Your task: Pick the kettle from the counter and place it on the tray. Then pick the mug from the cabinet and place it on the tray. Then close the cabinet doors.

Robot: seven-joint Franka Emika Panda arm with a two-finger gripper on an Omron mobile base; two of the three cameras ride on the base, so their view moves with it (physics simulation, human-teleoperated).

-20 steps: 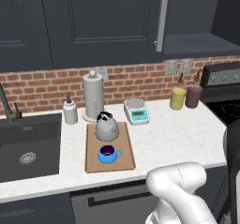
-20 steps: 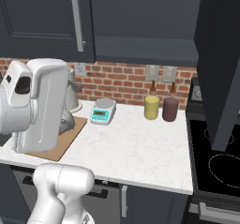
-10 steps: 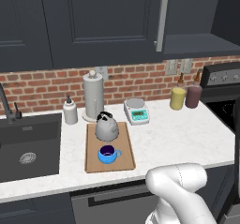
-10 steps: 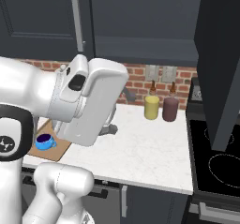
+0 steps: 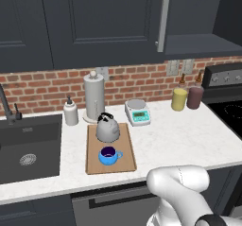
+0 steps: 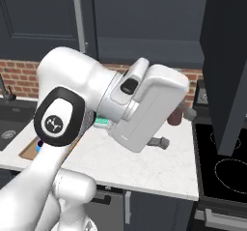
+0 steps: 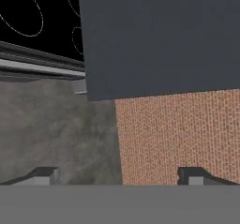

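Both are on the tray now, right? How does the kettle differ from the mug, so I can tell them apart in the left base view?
The kettle is grey metal and dome-shaped; the mug is bright blue and round. The kettle is the bigger, with a black arched handle on top; the mug has a small side handle. The kettle sits at the tray's back end, the mug nearer the front. Both stand upright on the tray.

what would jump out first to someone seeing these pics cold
The big white arm fills the right base view, swung over toward the stove. On the counter sits the tray, with the kettle at its back and the blue mug in front of it. Above right, a cabinet door stands open, and the gripper is open, with nothing in it.
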